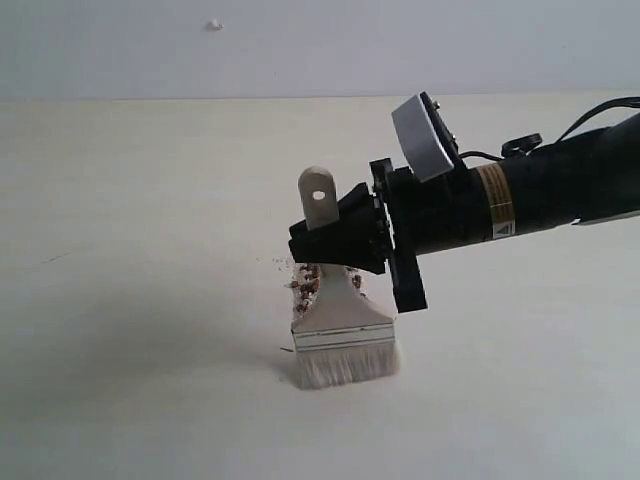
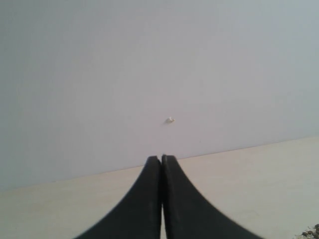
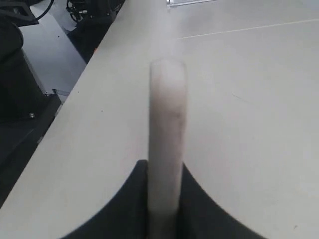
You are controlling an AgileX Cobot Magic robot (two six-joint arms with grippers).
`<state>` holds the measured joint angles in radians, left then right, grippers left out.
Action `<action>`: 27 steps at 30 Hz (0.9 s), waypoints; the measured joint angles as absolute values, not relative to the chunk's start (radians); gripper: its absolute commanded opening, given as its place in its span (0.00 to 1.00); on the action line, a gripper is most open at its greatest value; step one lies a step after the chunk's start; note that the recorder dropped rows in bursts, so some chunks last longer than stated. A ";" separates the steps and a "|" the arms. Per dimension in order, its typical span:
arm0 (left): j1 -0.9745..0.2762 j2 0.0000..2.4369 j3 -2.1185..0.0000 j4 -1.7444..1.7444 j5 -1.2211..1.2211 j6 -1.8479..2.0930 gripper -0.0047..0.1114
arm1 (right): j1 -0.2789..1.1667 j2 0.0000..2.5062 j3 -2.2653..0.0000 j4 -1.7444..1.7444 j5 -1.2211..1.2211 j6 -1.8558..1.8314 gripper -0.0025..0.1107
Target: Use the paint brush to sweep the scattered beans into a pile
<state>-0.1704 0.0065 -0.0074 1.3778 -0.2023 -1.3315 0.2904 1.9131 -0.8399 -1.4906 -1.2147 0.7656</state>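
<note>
One paint brush (image 1: 338,318) stands nearly upright on the smooth, pale counter (image 1: 130,300). Its off-white bristles splay against the surface below a silver metal ferrule. The right jaws, matte black, are clamped on its flat pale wooden handle just below the round hole in the rounded end. The beans (image 1: 304,284), tiny reddish-brown rounds too small to count, cluster just behind the handle among whitish crumbs. The left jaws, two curved black fingers (image 2: 144,199), are pressed together.

One paint brush (image 1: 342,335); one pile (image 1: 308,282); beans (image 1: 298,292) uncounted.
</note>
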 measured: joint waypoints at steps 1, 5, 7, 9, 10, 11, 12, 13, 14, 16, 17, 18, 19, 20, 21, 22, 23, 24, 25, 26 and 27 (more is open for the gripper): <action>-0.170 0.007 -0.007 1.378 -0.202 -1.332 0.04 | 0.290 1.917 -0.851 -1.489 -1.215 0.763 0.02; -0.170 0.007 -0.007 1.378 -0.202 -1.332 0.04 | 0.290 1.938 -0.924 -1.491 -1.215 0.773 0.02; -0.170 0.007 -0.007 1.378 -0.202 -1.332 0.04 | 0.290 1.948 -0.968 -1.491 -1.215 0.785 0.02; -0.170 0.007 -0.007 1.378 -0.202 -1.332 0.04 | 0.290 1.961 -1.003 -1.498 -1.215 0.812 0.02; -0.170 0.007 -0.007 1.378 -0.202 -1.332 0.04 | 0.290 1.969 -1.012 -1.502 -1.215 0.823 0.02; -0.170 0.007 -0.007 1.378 -0.202 -1.332 0.04 | 0.290 1.979 -1.033 -1.521 -1.215 0.854 0.02; -0.170 0.007 -0.007 1.378 -0.202 -1.332 0.04 | 0.290 1.983 -1.038 -1.531 -1.215 0.865 0.02; -0.170 0.007 -0.007 1.378 -0.202 -1.332 0.04 | 0.290 1.984 -1.044 -1.548 -1.215 0.887 0.02; -0.170 0.007 -0.007 1.378 -0.202 -1.332 0.04 | 0.290 1.984 -1.045 -1.554 -1.215 0.895 0.02; -0.170 0.007 -0.007 1.378 -0.202 -1.332 0.04 | 0.290 1.976 -1.046 -1.563 -1.213 0.915 0.02; -0.170 0.007 -0.007 1.378 -0.202 -1.332 0.04 | 0.290 1.962 -1.046 -1.565 -1.213 0.934 0.02; -0.170 0.007 -0.007 1.378 -0.205 -1.332 0.04 | 0.290 1.950 -1.046 -1.565 -1.213 0.944 0.02; -0.170 0.007 -0.007 1.378 -0.205 -1.332 0.04 | 0.290 1.931 -1.048 -1.565 -1.213 0.958 0.02; -0.170 0.007 -0.007 1.378 -0.205 -1.332 0.04 | 0.290 1.917 -1.048 -1.565 -1.213 0.963 0.02; -0.170 0.007 -0.007 1.378 -0.205 -1.332 0.04 | 0.290 1.895 -1.048 -1.565 -1.213 0.976 0.02; -0.170 0.007 -0.007 1.378 -0.205 -1.332 0.04 | 0.290 1.886 -1.048 -1.565 -1.213 0.981 0.02; -0.170 0.007 -0.007 1.378 -0.205 -1.332 0.04 | 0.290 1.875 -1.048 -1.565 -1.213 0.988 0.02; -0.170 0.007 -0.007 1.378 -0.205 -1.332 0.04 | 0.290 1.864 -1.048 -1.566 -1.213 0.993 0.02; -0.170 0.007 -0.007 1.378 -0.205 -1.332 0.04 | 0.290 1.856 -1.048 -1.573 -1.213 1.003 0.02; -0.170 0.007 -0.007 1.378 -0.205 -1.332 0.04 | 0.290 1.833 -1.048 -1.607 -1.213 1.030 0.02; -0.170 0.007 -0.007 1.378 -0.205 -1.332 0.04 | 0.290 1.822 -1.048 -1.657 -1.213 1.054 0.02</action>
<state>-0.1704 0.0065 -0.0074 1.3778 -0.2048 -1.3315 0.2904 1.8221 -1.0483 -1.6573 -1.2126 1.0538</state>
